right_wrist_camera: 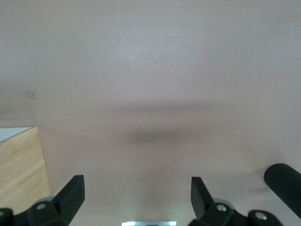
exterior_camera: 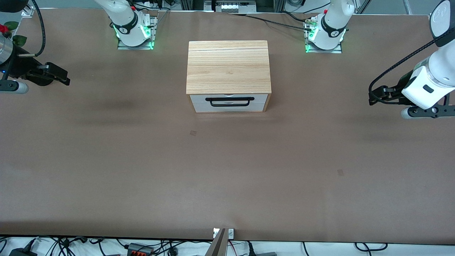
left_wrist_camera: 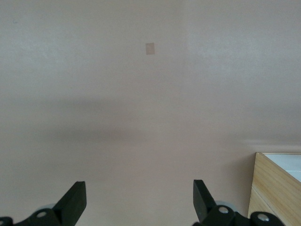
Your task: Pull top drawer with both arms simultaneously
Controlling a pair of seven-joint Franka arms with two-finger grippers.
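The left gripper [left_wrist_camera: 138, 202] has its two black fingers [left_wrist_camera: 75, 200] spread wide with nothing between them; in the left wrist view they stand at the lower edge of the frame over bare brown table [left_wrist_camera: 141, 117]. In the front view this gripper [exterior_camera: 373, 96] hangs at the right edge of the frame, at mid-height, over the table's end, well apart from the wooden box [exterior_camera: 228, 65]. A corner of that box [left_wrist_camera: 275, 188] shows in the lower right of the left wrist view.

The right gripper [right_wrist_camera: 136, 200] is likewise released, its fingers [right_wrist_camera: 73, 195] parted and empty at the bottom of the right wrist view, with a corner of the box [right_wrist_camera: 21, 165] at the lower left. In the front view it [exterior_camera: 65, 80] sits at the left edge of the frame, upper third, over the table's other end.

The left arm [exterior_camera: 432, 78] enters from the right edge of the front view; the right arm [exterior_camera: 14, 67] from the left edge.

The top drawer [exterior_camera: 229, 98] sits shut in the box's face, just above centre of the front view, its black bar handle [exterior_camera: 230, 99] untouched. A second white drawer front [exterior_camera: 229, 107] lies directly below it, flush in the same box.
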